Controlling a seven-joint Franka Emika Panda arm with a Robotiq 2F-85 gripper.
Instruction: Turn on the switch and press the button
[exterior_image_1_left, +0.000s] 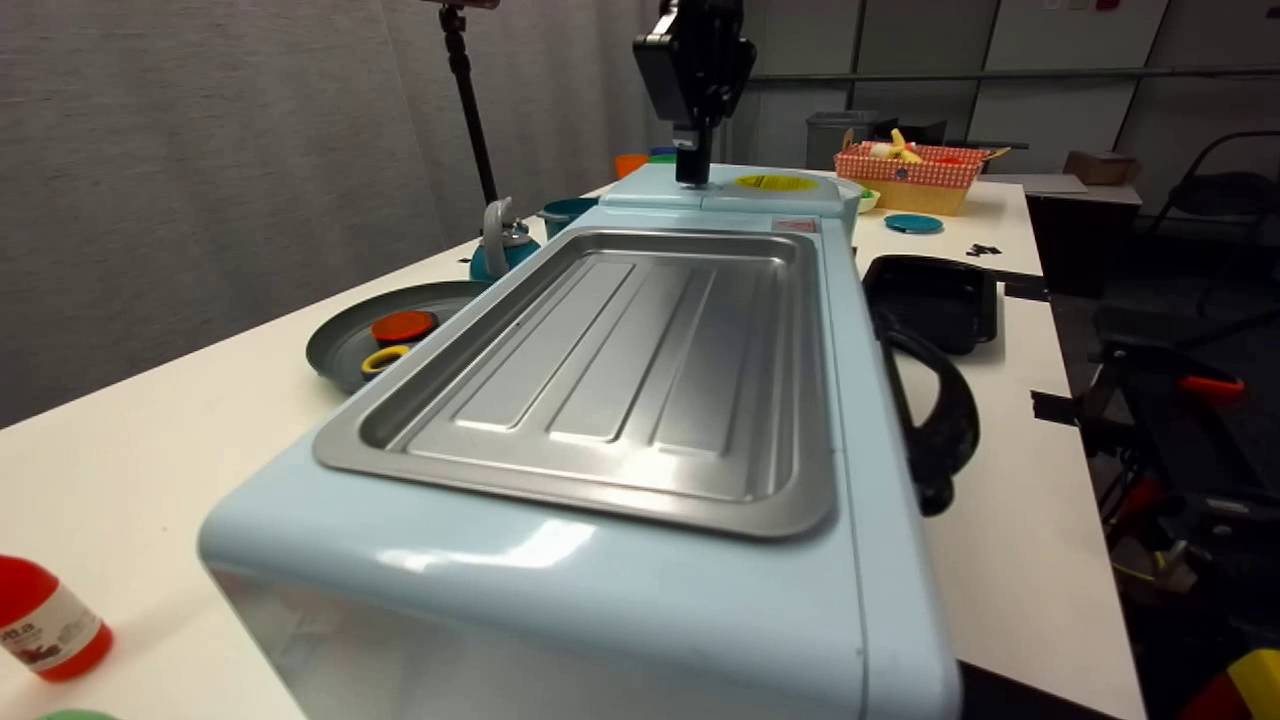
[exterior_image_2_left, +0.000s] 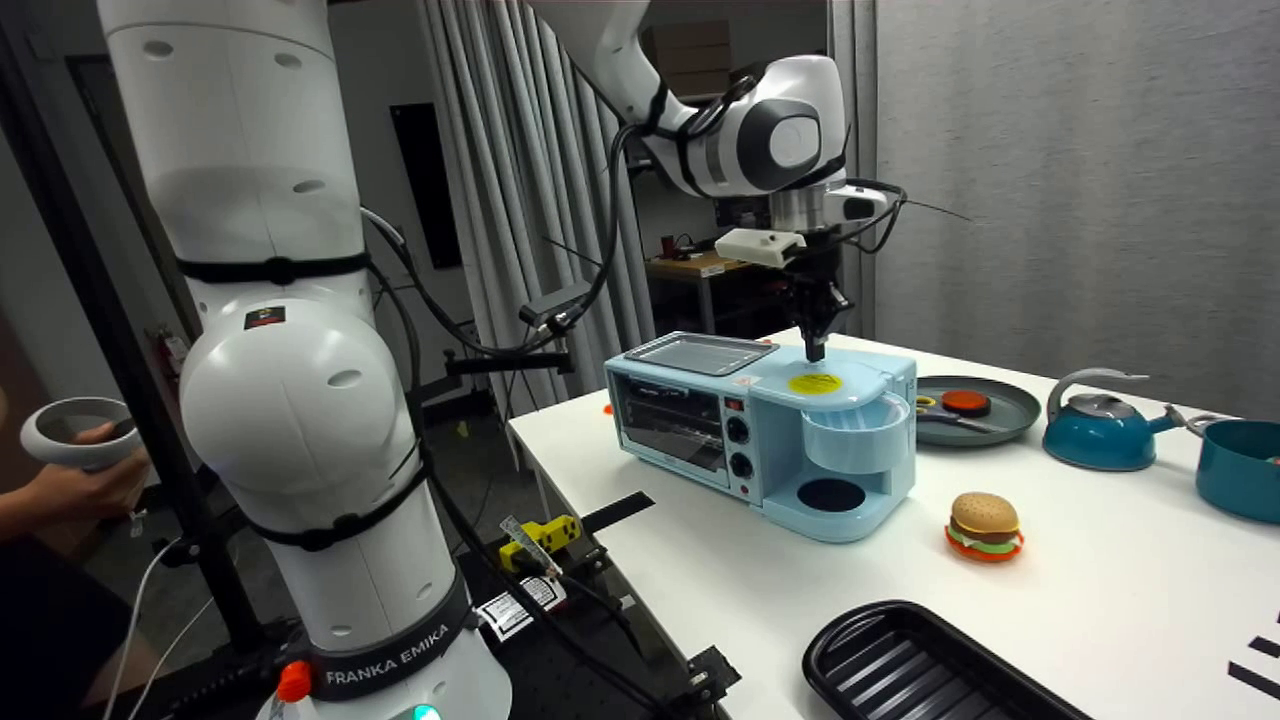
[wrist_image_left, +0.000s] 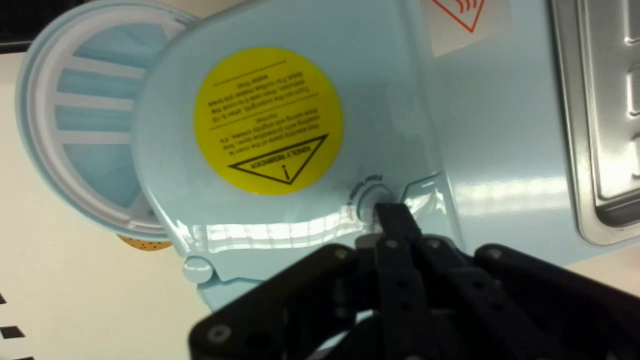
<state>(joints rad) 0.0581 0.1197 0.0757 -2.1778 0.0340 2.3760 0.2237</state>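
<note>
A light blue appliance (exterior_image_1_left: 500, 560) stands on the table in both exterior views (exterior_image_2_left: 625, 435). A round blue button (wrist_image_left: 368, 201), ringed with small lettering, is on its top in the wrist view, partly covered by my fingertips. My gripper (wrist_image_left: 397, 215) is shut and holds nothing. It points straight down at the button, its tips over the button's edge; I cannot tell whether they touch it. It also shows in both exterior views (exterior_image_1_left: 692, 168) (exterior_image_2_left: 815, 350). A red switch (exterior_image_2_left: 735, 405) is on the appliance's front panel above two black knobs; its setting is too small to read.
A round filter basket (exterior_image_2_left: 855, 440) sticks out from under the appliance's top. A metal tray (exterior_image_1_left: 640, 360) lies on the oven part. A pan (exterior_image_2_left: 975, 410), a kettle (exterior_image_2_left: 1105, 435), a toy burger (exterior_image_2_left: 984, 525) and a black baking tray (exterior_image_2_left: 900, 660) stand around it.
</note>
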